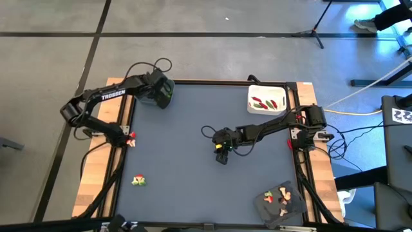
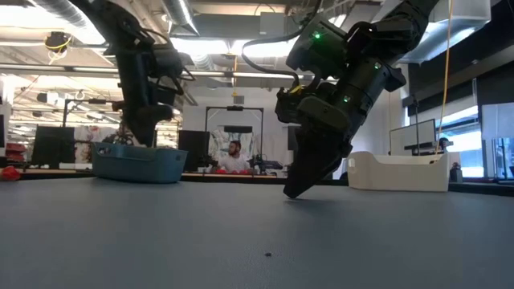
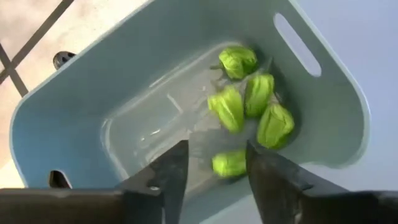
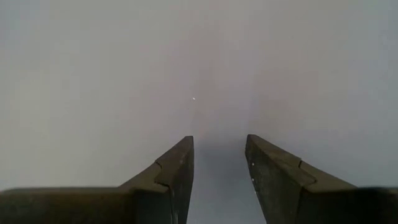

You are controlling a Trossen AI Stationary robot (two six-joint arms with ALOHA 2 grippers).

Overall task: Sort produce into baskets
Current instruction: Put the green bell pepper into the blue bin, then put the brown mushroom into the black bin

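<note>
My left gripper [image 3: 217, 149] hangs open over the blue-grey basket [image 1: 162, 95] at the table's far left, fingers slanting down into it. Several green produce pieces [image 3: 252, 99] lie on the basket's floor, one [image 3: 229, 165] right below the gap between my fingers. My right gripper [image 1: 222, 156] stands open at the table's middle, its fingertips [image 2: 295, 189] close to the bare mat with nothing between them. The white basket [image 1: 267, 100] at the far right holds red pieces. The dark grey tray [image 1: 281, 203] at the near right holds pale tan pieces. Loose pieces [image 1: 132, 138] [image 1: 138, 180] lie at the mat's left.
The dark mat [image 1: 187, 193] has free room between the two arms and toward the near edge. A wooden frame [image 1: 96, 174] borders the table on the left. Beyond the far edge a person [image 2: 234, 156] sits in the room.
</note>
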